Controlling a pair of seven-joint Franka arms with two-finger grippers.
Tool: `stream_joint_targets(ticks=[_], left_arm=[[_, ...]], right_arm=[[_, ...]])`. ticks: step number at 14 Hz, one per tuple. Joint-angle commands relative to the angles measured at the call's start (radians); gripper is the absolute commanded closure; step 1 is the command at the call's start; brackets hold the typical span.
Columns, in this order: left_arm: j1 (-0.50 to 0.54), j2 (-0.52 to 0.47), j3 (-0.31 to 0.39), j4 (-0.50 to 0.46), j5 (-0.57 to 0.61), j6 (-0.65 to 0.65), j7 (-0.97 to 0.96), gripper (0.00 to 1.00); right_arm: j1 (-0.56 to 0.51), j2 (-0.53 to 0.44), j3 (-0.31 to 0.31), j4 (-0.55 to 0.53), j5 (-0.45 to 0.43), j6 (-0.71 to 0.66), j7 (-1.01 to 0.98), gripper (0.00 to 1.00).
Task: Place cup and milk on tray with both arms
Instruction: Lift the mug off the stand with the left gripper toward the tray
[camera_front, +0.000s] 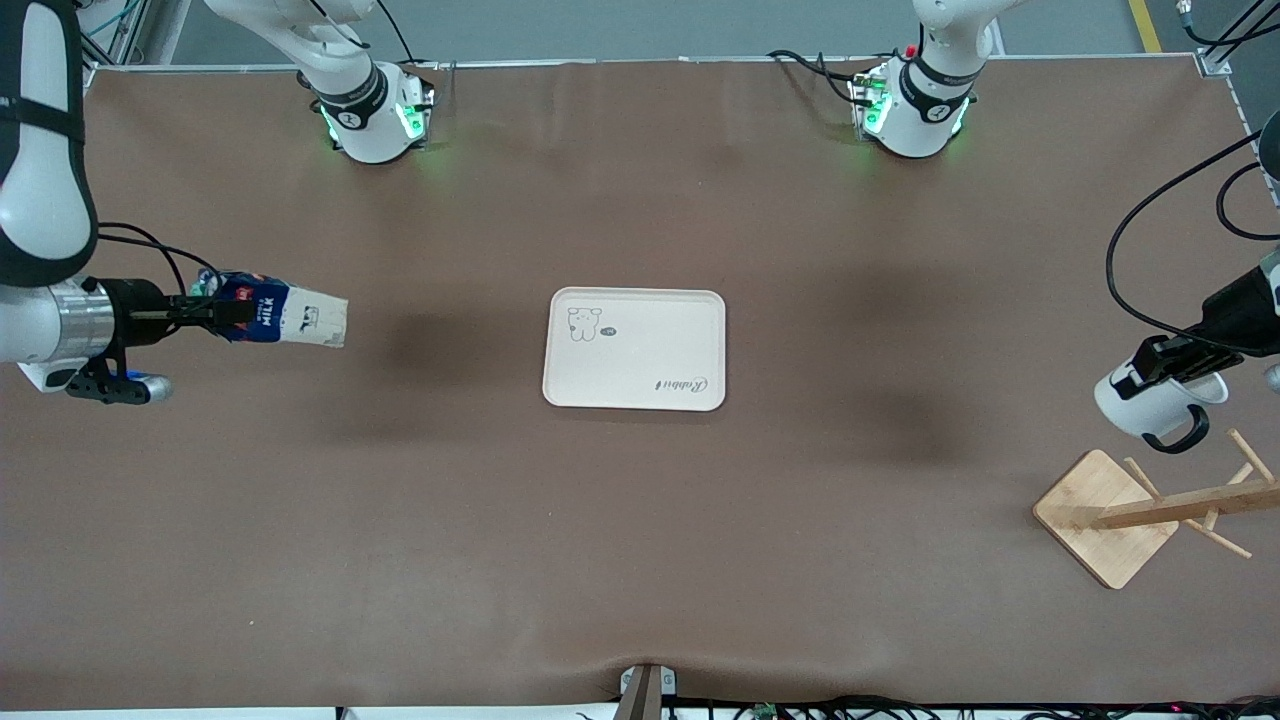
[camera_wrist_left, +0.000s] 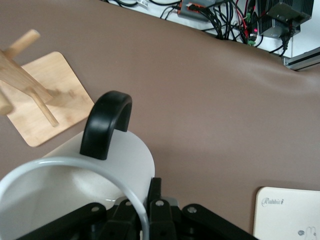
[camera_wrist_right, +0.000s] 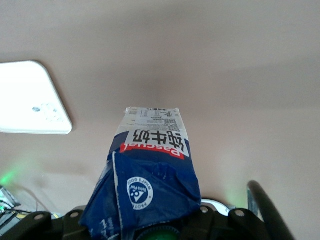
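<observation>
Cream tray lies bare mid-surface. Right pincer grips the milk aloft at its end; left pincer clamps the cup by the rack. Carrying step: both must travel inward and lower.

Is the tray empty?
Yes. The tray holds nothing; the right gripper holds the milk, the left gripper the cup.

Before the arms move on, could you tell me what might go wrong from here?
The right gripper holds the milk at its top end only, so it could swing or slip. The left gripper pinches the cup by its rim close above the wooden rack. Both arms head for one tray and could collide.
</observation>
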Motion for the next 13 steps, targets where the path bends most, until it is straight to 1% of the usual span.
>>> stream_joint_targets(ticks=[1, 2, 4, 6, 8, 10, 12, 13], left_arm=[[0.004, -0.001, -0.054, 0.050, 0.055, -0.066, -0.121, 1.00], [0.004, -0.001, -0.075, 0.053, 0.076, -0.080, -0.152, 1.00], [0.004, -0.001, -0.112, 0.058, 0.093, -0.091, -0.198, 1.00], [0.004, -0.001, -0.153, 0.059, 0.101, -0.103, -0.262, 1.00], [0.002, 0.000, -0.211, 0.059, 0.142, -0.115, -0.339, 1.00], [0.001, 0.006, -0.276, 0.062, 0.216, -0.115, -0.423, 1.00], [-0.004, 0.029, -0.339, 0.065, 0.256, -0.115, -0.526, 1.00], [-0.027, 0.046, -0.356, 0.068, 0.274, -0.115, -0.584, 1.00]], right_arm=[[0.061, 0.004, -0.001, 0.074, -0.007, -0.077, 0.028, 1.00], [0.091, 0.004, 0.001, 0.084, -0.024, -0.080, 0.020, 1.00], [0.136, -0.002, 0.004, 0.111, -0.051, -0.080, -0.067, 1.00], [0.190, -0.003, 0.002, 0.145, -0.087, -0.081, -0.059, 1.00], [0.219, -0.003, 0.005, 0.148, -0.084, -0.081, 0.011, 1.00], [0.263, -0.003, 0.004, 0.153, -0.082, -0.092, 0.088, 1.00], [0.317, -0.003, 0.002, 0.164, -0.088, -0.092, 0.117, 1.00], [0.335, -0.003, 0.002, 0.165, -0.088, -0.091, 0.138, 1.00]])
